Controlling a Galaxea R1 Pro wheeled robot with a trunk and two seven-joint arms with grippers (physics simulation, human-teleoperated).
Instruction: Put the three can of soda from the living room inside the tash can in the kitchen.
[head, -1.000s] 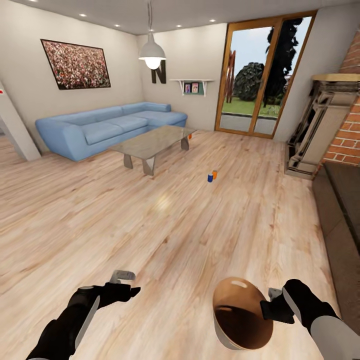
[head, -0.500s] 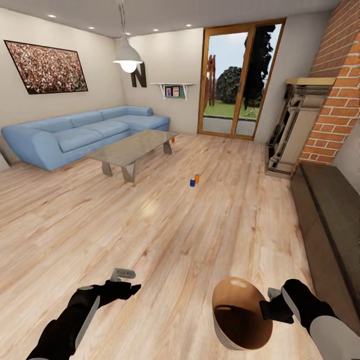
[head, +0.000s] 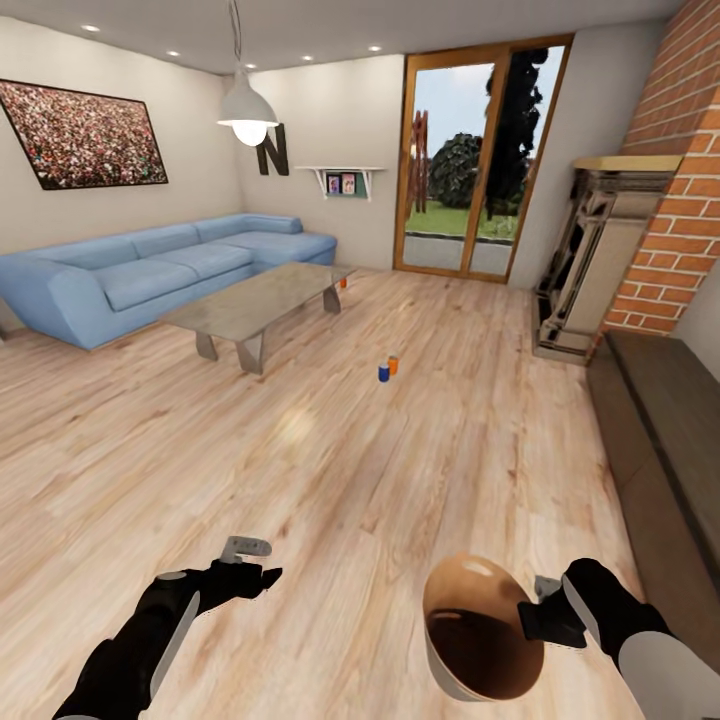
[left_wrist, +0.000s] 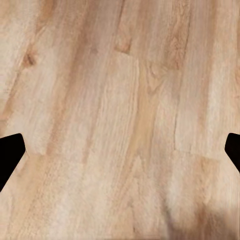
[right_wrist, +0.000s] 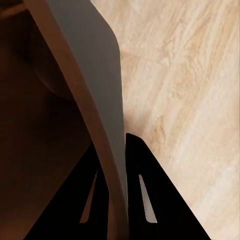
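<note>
While your right tool (head: 545, 612) is clamping the bin (head: 480, 630) rim and your left tool (head: 250, 560) is gaping empty, be steering squarely toward the floor cans (head: 387, 369).

Blue sofa (head: 150, 275), wood floor (head: 330, 470) (pendant lamp (head: 247, 112) lit).

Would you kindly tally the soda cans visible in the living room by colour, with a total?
Orange cans: 2, one on the floor and one by the far end of the low table.
Blue cans: 1, on the floor beside the orange one.
Total: 3
</note>
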